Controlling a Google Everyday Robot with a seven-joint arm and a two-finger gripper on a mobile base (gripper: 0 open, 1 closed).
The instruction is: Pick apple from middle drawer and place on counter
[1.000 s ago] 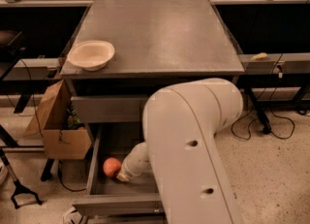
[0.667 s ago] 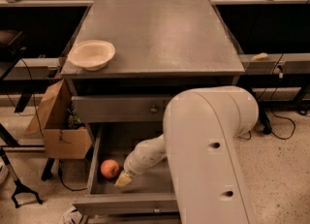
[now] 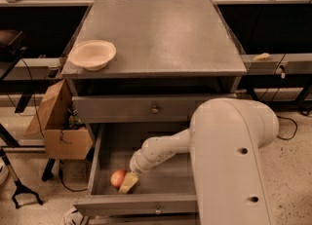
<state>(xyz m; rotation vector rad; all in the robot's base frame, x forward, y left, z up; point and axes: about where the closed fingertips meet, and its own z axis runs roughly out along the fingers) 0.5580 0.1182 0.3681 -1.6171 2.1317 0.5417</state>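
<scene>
My gripper (image 3: pixel 128 183) sits in the middle drawer (image 3: pixel 136 203); the apple (image 3: pixel 117 178) lies just beside it at 10 o'clock; whether it grips, I cannot tell

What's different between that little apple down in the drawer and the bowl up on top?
The apple is red-orange and much smaller; the bowl is cream. The apple lies in the open middle drawer, while the bowl sits on the counter near its edge. The end effector is right beside the apple, far from the bowl. Both are round.
</scene>
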